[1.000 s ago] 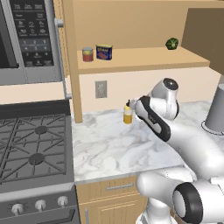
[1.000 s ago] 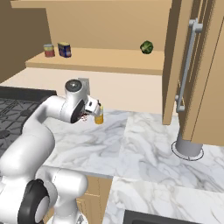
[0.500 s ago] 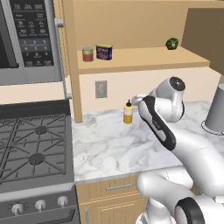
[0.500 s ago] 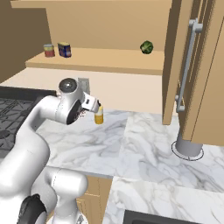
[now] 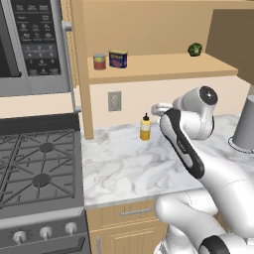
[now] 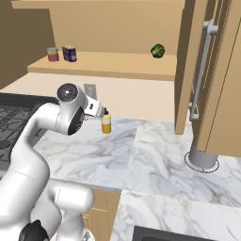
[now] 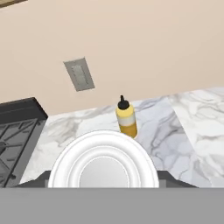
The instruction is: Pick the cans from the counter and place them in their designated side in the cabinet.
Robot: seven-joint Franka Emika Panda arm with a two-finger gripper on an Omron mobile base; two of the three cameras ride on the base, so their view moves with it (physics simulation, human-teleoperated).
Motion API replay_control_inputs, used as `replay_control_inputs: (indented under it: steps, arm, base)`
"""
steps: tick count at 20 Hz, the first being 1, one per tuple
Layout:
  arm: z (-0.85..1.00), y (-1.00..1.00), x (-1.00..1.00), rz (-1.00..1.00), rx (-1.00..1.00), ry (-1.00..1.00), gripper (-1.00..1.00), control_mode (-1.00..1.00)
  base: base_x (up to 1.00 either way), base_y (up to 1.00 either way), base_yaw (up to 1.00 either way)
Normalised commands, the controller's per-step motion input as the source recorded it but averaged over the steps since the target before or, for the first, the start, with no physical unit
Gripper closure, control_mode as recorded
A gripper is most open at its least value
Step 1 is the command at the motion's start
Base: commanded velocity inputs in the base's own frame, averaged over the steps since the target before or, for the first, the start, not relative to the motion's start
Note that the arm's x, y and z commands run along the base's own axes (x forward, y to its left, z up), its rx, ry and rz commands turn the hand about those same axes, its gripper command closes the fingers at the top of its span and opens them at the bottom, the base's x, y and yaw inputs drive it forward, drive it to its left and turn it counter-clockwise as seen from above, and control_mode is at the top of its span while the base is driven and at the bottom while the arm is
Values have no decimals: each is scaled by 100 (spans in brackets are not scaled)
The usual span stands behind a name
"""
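Arm raised since before; cans on cabinet shelf

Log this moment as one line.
cans: both on cabinet shelf, left end | counter: yellow bottle | hand: state unclear

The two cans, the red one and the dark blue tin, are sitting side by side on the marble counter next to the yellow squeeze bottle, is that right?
Not quite. The red can and the dark blue tin do sit side by side, but on the cabinet shelf, at its left end, not on the marble counter. The yellow squeeze bottle stands on the counter below them. The left base view shows this.
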Motion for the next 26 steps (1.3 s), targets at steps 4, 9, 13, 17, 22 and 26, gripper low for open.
replay_control_inputs:
  steps: [4, 9, 13, 17, 22, 26]
  arm:
    - [30, 0, -24, 0, 0, -10, 100, -100]
    - [30, 0, -23, 0, 0, -10, 100, -100]
    - [33, 1, -21, 0, 0, -10, 100, -100]
    - [28, 1, -17, 0, 0, -9, 100, -100]
    - [24, 0, -16, 0, 0, -6, 100, -100]
    - [17, 0, -17, 0, 0, -3, 100, -100]
  base:
    - [0, 0, 0]
    - [0, 0, 0]
    - [0, 0, 0]
    - [0, 0, 0]
    - [0, 0, 0]
    - [0, 0, 0]
